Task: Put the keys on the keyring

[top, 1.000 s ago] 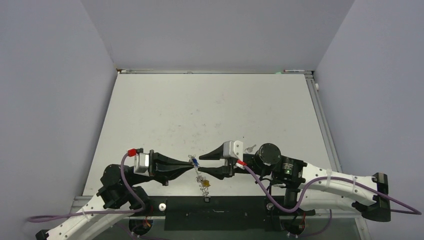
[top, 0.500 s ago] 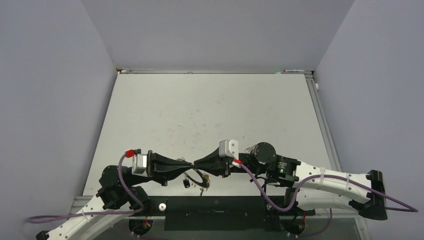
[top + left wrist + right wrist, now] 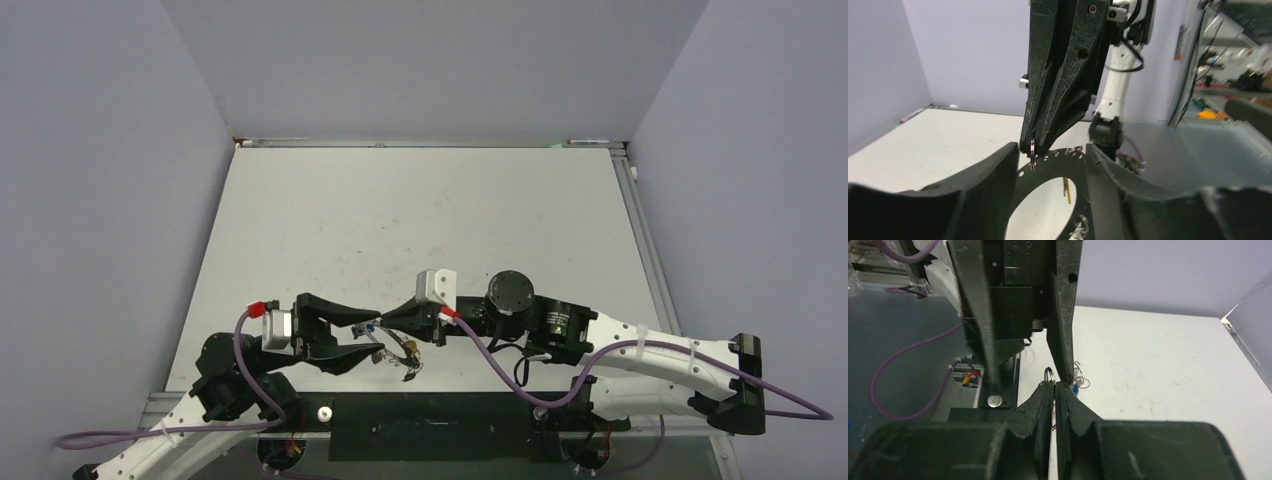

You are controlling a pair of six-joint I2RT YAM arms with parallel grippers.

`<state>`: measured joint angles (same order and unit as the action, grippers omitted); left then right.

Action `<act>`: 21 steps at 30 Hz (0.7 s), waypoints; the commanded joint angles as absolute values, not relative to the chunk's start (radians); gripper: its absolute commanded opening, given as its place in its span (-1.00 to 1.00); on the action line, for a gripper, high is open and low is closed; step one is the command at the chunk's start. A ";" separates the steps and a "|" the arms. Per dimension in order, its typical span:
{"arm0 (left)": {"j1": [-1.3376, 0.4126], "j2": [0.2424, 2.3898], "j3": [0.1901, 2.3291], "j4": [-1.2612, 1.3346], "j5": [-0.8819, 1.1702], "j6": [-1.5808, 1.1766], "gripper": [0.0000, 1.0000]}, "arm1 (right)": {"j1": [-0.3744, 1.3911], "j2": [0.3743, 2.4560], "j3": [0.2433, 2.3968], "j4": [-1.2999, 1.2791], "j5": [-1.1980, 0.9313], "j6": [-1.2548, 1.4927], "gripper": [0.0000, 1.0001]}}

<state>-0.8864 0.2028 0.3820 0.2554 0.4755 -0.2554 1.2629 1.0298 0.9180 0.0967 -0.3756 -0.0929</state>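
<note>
The keyring (image 3: 1048,159) hangs near the table's front edge as a large ring with small holes round its rim. My right gripper (image 3: 1054,386) is shut on one small attachment loop (image 3: 1049,374) of the ring. That loop (image 3: 1033,152) shows pinched at the right fingertips in the left wrist view. My left gripper (image 3: 1050,195) is open, one finger on either side of the ring, not gripping it. A yellow key (image 3: 1067,187) dangles behind the ring and a blue key (image 3: 1075,387) hangs beside the right fingertips. From above, both grippers (image 3: 380,330) meet over the ring (image 3: 393,350).
The black base plate (image 3: 440,412) and a silver bolt (image 3: 994,400) lie just beyond the near table edge, under the ring. Purple cables (image 3: 500,355) loop from both wrists. Grey walls enclose the white table (image 3: 420,220) on three sides.
The left gripper has opened and let go of the ring. The right gripper has shut on a small loop and shifted left, and the ring now hangs from it.
</note>
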 commanded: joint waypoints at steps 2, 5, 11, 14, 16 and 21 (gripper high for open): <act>-0.886 0.187 0.431 0.180 0.418 -0.220 0.35 | 1.262 1.061 1.036 -0.034 -0.285 -0.126 -0.90; -0.885 0.176 0.439 0.154 0.376 -0.206 0.55 | 1.262 1.067 1.058 -0.084 -0.223 -0.132 -0.90; -0.886 0.186 0.476 0.060 0.260 -0.168 0.83 | 1.263 1.099 1.106 -0.158 -0.035 -0.120 -0.89; -0.886 0.209 0.495 0.010 0.208 -0.156 0.82 | 1.267 1.141 1.169 -0.225 0.068 -0.107 -0.90; -0.886 0.232 0.500 0.002 0.198 -0.161 0.79 | 1.275 1.171 1.210 -0.265 0.135 -0.102 -0.90; -0.887 0.313 0.493 0.054 0.237 -0.221 0.75 | 1.327 1.229 1.259 -0.296 0.311 -0.084 -0.90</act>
